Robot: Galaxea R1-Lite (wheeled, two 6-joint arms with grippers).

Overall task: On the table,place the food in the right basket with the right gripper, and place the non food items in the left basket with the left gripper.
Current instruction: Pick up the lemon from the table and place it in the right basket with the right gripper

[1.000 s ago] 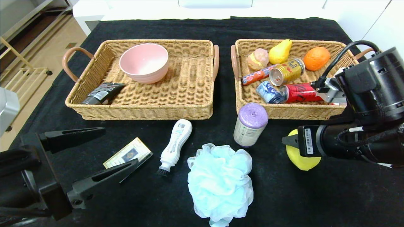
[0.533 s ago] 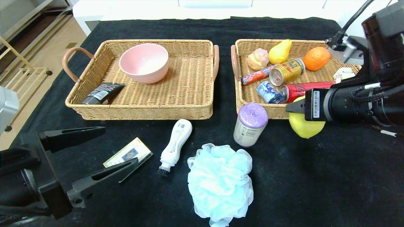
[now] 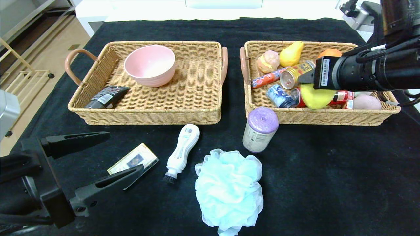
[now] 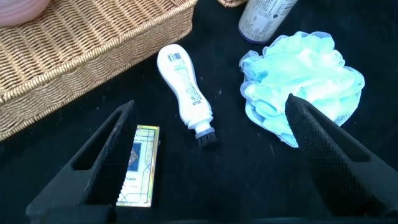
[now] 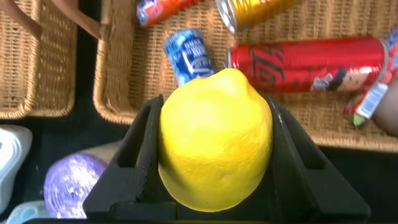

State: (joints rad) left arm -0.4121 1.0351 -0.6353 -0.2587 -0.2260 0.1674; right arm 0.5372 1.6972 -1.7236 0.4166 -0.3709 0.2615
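Observation:
My right gripper (image 3: 310, 90) is shut on a yellow lemon (image 3: 315, 96) and holds it above the front of the right wicker basket (image 3: 328, 116); the lemon fills the right wrist view (image 5: 216, 140). The basket holds a pear (image 3: 290, 54), an orange (image 3: 329, 52), cans and snacks. My left gripper (image 3: 108, 155) is open and empty at the near left. Between its fingers in the left wrist view lie a small card box (image 4: 138, 165) and a white brush bottle (image 4: 185, 90). A light-blue bath puff (image 3: 228, 190) and a purple-capped bottle (image 3: 260, 129) sit on the black table.
The left wicker basket (image 3: 147, 113) holds a pink bowl (image 3: 150, 65) and a dark tube (image 3: 105, 97). The table's edge and a wooden floor lie to the far left. White furniture stands behind the table.
My right gripper has lifted the lemon from the table near the front right and carried it up and back over the right basket. The left arm has not moved.

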